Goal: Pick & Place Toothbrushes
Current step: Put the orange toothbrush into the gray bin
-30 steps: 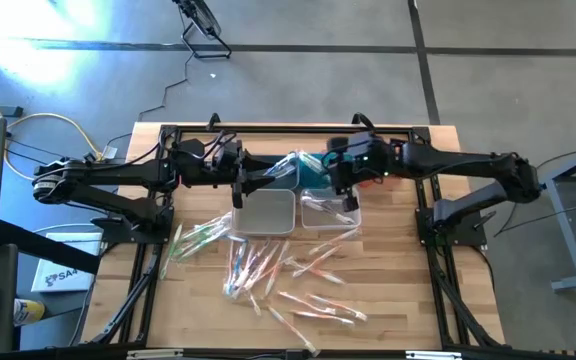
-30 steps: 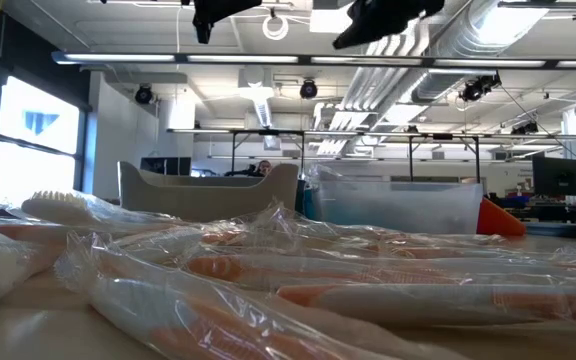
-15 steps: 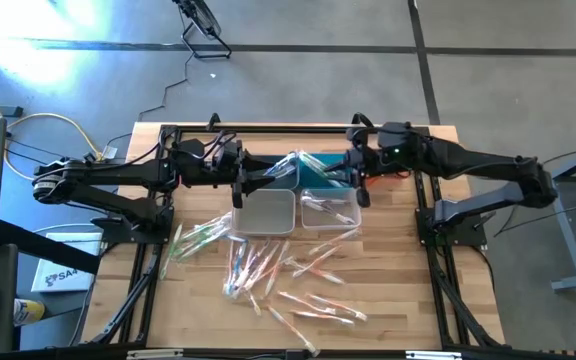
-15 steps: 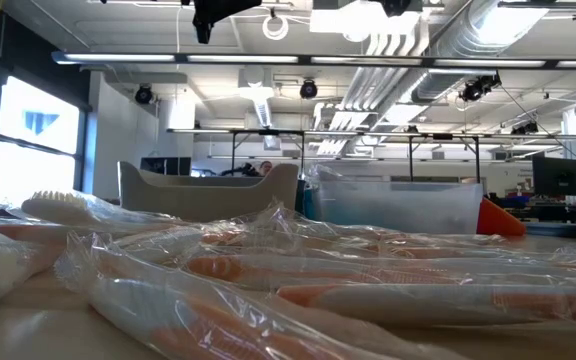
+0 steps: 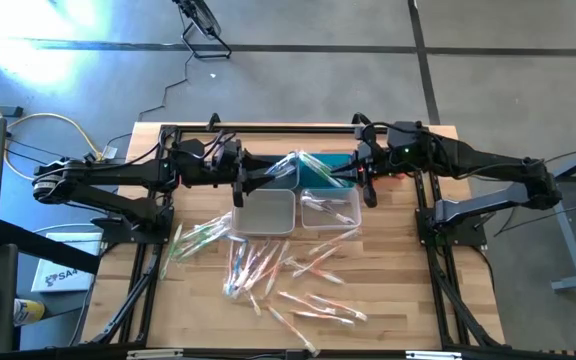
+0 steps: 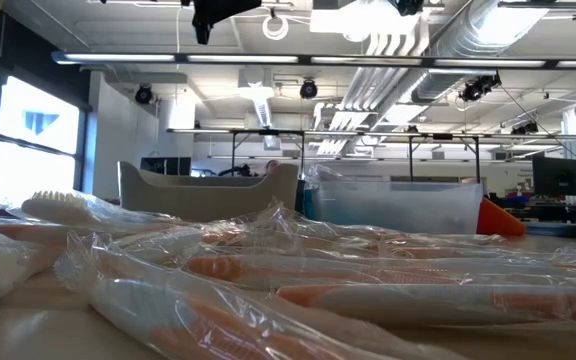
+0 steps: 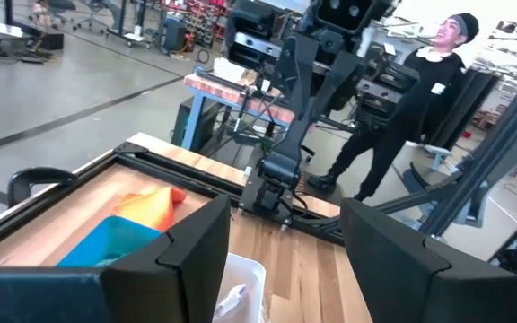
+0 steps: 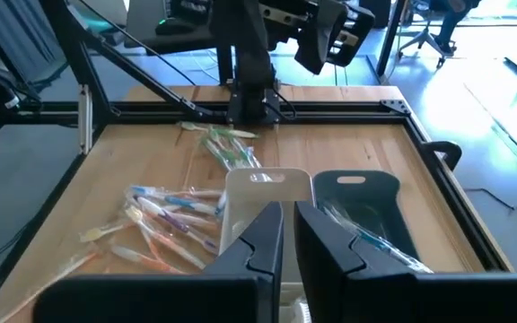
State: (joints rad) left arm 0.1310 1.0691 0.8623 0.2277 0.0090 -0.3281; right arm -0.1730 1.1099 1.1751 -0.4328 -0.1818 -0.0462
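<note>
Place: industrial robotics lab or workshop | Evidence: exposed ceiling ducts [image 6: 488,25] and strip lights are seen overhead | polished concrete floor [image 5: 298,85] | workbenches and monitors [image 6: 560,177] are ranged behind | a wooden surface [image 5: 393,275] is framed by black rails

Right end effector [image 5: 354,177] withdrawn, fingers narrowed.

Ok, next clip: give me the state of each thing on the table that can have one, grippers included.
left gripper: open, empty, held above the bins
right gripper: nearly shut, empty, above the bins
left bin: upright, looks empty
right bin: upright, a few wrapped toothbrushes inside
loose toothbrushes: wrapped, scattered flat on the table
orange cloth: crumpled to the right of the bins
</note>
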